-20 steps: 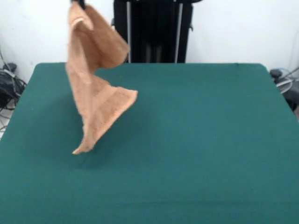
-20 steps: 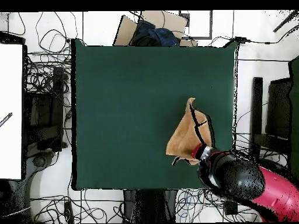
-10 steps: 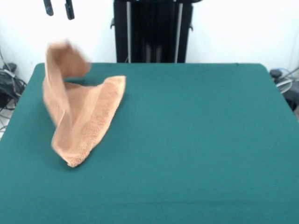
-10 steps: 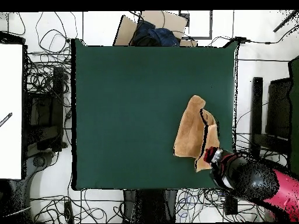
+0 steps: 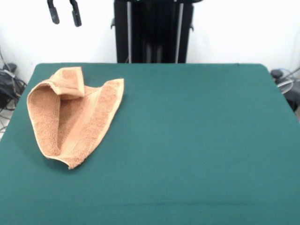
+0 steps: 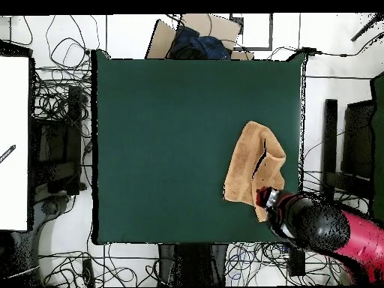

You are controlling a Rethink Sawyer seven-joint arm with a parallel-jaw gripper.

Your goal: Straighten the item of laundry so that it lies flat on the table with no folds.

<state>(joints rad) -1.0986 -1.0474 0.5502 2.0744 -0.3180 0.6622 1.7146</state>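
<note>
Because the towel (image 5: 72,115) is soft, light and folded on the table (image 5: 187,140), grip its 11 o'clock turned-over corner; the hand (image 5: 64,12) hangs wide, empty.

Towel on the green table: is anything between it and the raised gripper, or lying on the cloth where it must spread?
Nothing visible. The gripper hangs open above the towel, with clear air down to it. The towel lies folded over itself; the green top around it is bare.
</note>
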